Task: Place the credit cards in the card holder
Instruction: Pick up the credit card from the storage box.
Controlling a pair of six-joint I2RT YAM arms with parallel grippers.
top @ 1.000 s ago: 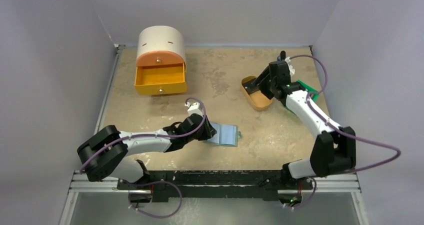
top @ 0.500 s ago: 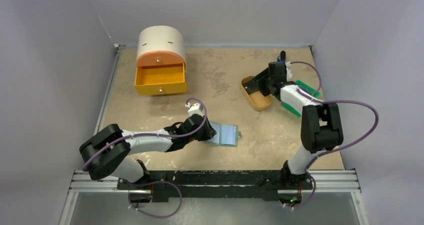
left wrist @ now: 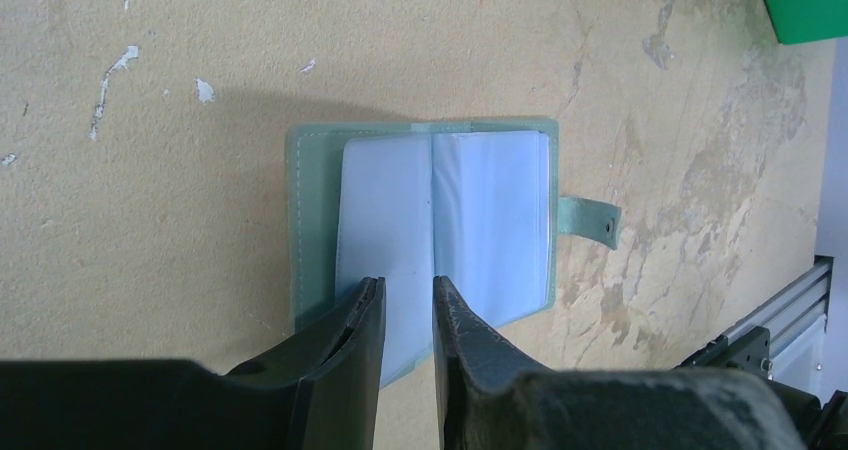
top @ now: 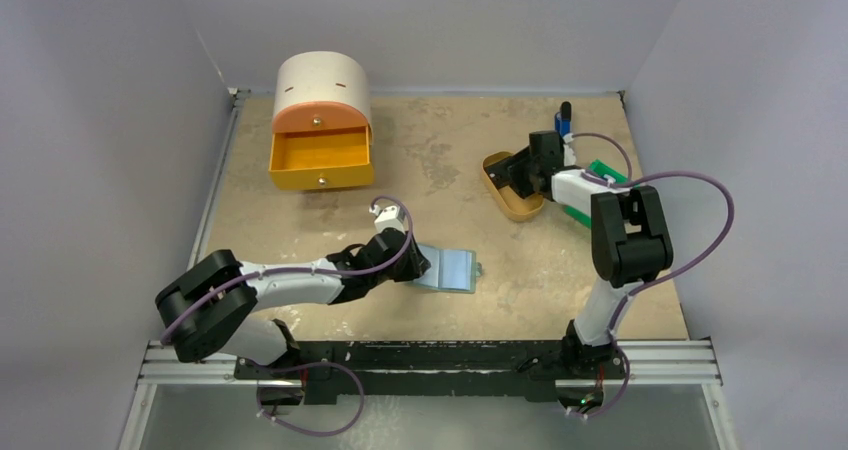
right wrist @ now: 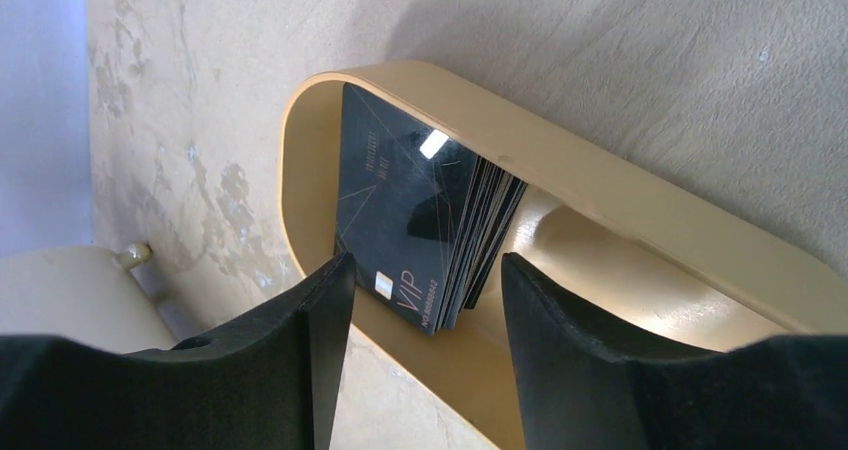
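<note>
A: Credit cards (right wrist: 420, 230) leaned in a stack inside the tan tray (right wrist: 640, 195), with the right fingers (right wrist: 320, 350) wide on either side, gripping nothing.

B: Closing there could have caught several cards at once, or toppled the stack.

A: And the card holder (left wrist: 490, 220)?

B: It lay open on the bench (left wrist: 150, 220), well apart from the tray. The narrow left fingers (left wrist: 350, 350) stood slightly apart at its near edge, and a slip might have shifted it.

1. The left arm (top: 290, 282) lies low along the table's (top: 450, 150) near edge, reaching right.
2. The left gripper (left wrist: 407, 285) points down at the holder's (left wrist: 420, 210) near edge, jaws a narrow slit apart. Whether they pinch it cannot be told.
3. The right arm (top: 622, 232) is folded sharply at the elbow, forearm reaching left.
4. The right gripper (right wrist: 428, 265) stands wide, one finger on each side of the cards (right wrist: 400, 200).
</note>
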